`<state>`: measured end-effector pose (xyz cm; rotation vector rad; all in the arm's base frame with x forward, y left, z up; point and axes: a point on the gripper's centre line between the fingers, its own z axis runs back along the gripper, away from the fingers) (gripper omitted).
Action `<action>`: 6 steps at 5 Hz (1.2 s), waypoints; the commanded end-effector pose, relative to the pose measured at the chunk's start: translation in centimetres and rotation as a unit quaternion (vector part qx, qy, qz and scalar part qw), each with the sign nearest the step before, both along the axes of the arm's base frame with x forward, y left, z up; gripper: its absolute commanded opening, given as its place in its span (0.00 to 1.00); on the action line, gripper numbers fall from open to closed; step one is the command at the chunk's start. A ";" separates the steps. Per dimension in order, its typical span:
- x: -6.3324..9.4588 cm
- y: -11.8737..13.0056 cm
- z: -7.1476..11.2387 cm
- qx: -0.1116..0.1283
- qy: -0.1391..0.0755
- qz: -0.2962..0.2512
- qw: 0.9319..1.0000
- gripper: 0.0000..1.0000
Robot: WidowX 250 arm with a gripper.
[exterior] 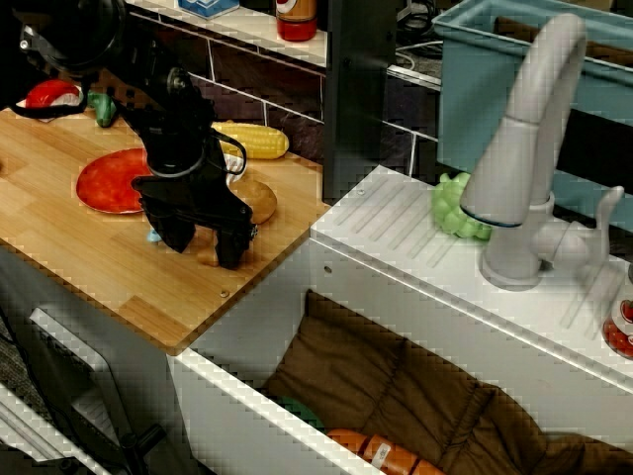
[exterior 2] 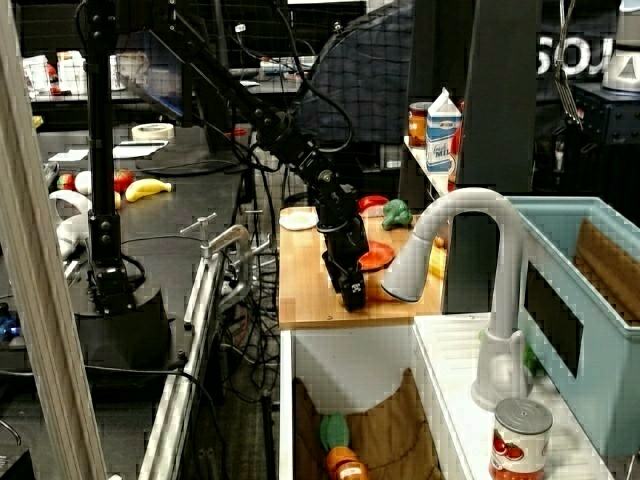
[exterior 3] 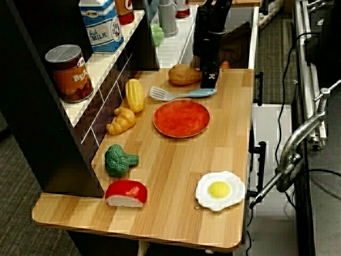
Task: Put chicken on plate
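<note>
The chicken (exterior: 259,198) is a golden-brown drumstick lying on the wooden counter near its sink-side end; it also shows in the overhead view (exterior 3: 184,74). The red-orange plate (exterior: 111,181) lies flat and empty a short way from it, mid-counter in the overhead view (exterior 3: 181,118). My black gripper (exterior: 203,245) points down with its jaws apart and the chicken's narrow end between them. It hangs just above the wood at that end of the chicken, on the side of the counter's front edge (exterior 3: 209,81). Whether a finger touches the chicken cannot be told.
A light-blue spatula (exterior 3: 181,94) lies between chicken and plate. Corn (exterior 3: 134,95), croissant (exterior 3: 121,121), broccoli (exterior 3: 118,160), a red-and-white piece (exterior 3: 126,193) and a fried egg (exterior 3: 219,189) lie on the counter. The sink (exterior: 396,396) with faucet (exterior: 524,148) adjoins.
</note>
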<state>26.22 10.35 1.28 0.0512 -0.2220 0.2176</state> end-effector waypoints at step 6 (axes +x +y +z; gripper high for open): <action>0.2 4.2 6.8 -0.113 -0.058 0.051 0.991 0.00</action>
